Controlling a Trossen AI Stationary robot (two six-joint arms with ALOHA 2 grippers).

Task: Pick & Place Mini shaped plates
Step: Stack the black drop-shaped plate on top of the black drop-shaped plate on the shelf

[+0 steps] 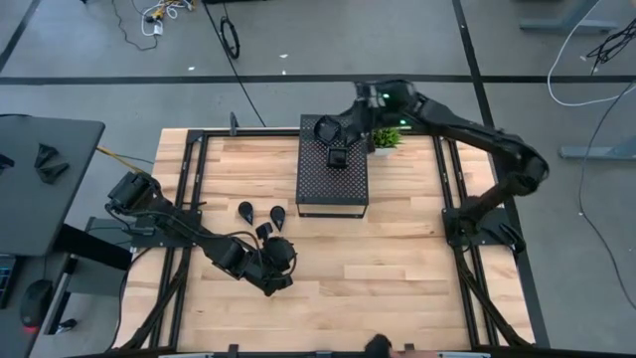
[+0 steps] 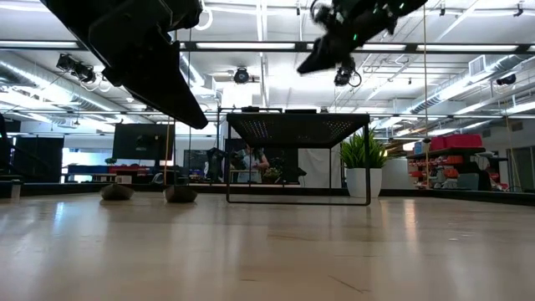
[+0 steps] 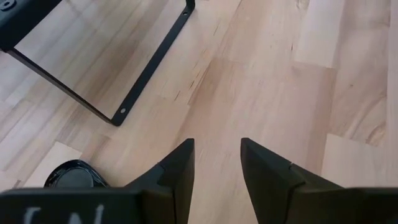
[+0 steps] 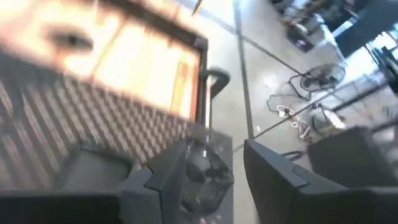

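Left pincer [image 3: 216,163] parted, bare table [image 3: 273,93] ahead

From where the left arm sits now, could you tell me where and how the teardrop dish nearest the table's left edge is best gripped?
I'd take the teardrop dish by its raised rim at the broad rounded end, coming straight down from above, one finger inside and one outside. It lies flat on the table, so there's little side wall to pinch. The left claw is open and free nearby; a neighbouring dish limits that side.
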